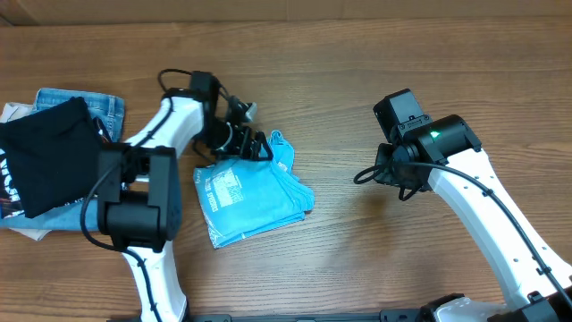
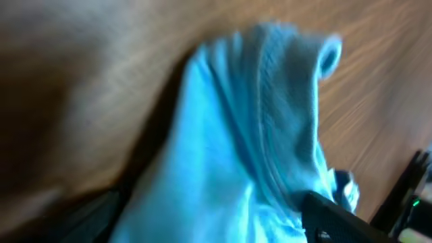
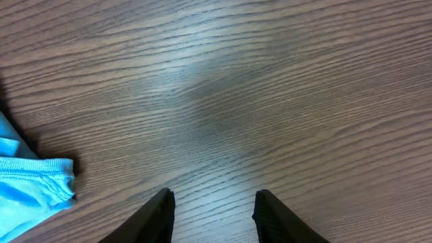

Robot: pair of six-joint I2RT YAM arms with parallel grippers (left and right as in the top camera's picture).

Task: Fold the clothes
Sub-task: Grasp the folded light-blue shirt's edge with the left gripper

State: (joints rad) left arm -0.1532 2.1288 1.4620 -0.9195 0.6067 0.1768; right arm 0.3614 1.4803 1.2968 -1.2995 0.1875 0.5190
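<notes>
Wood-grain table (image 1: 340, 72) fills every view. The shirt (image 1: 255, 197) lies on it left of centre as a folded, slightly rumpled bundle, with white print showing on its left part; the lettering is too small to read. The left gripper (image 1: 257, 145) sits at the shirt's top edge, a dark tangle of fingers and cable against the cloth. From the left wrist the picture is blurred: a raised fold of blue cloth fills it, with a dark fingertip (image 2: 327, 217) at the lower right touching the cloth. Those jaws are standing apart, not yet gripping the cloth.

The right gripper (image 3: 212, 212) hangs over bare wood to the right of the shirt, its fingers apart with nothing between them; only a hemmed corner of the shirt shows at that view's left edge. Overhead, its own wrist hides its fingers.

At the far left a black garment (image 1: 49, 156) lies over jeans (image 1: 103, 103), both cut off by the frame.
</notes>
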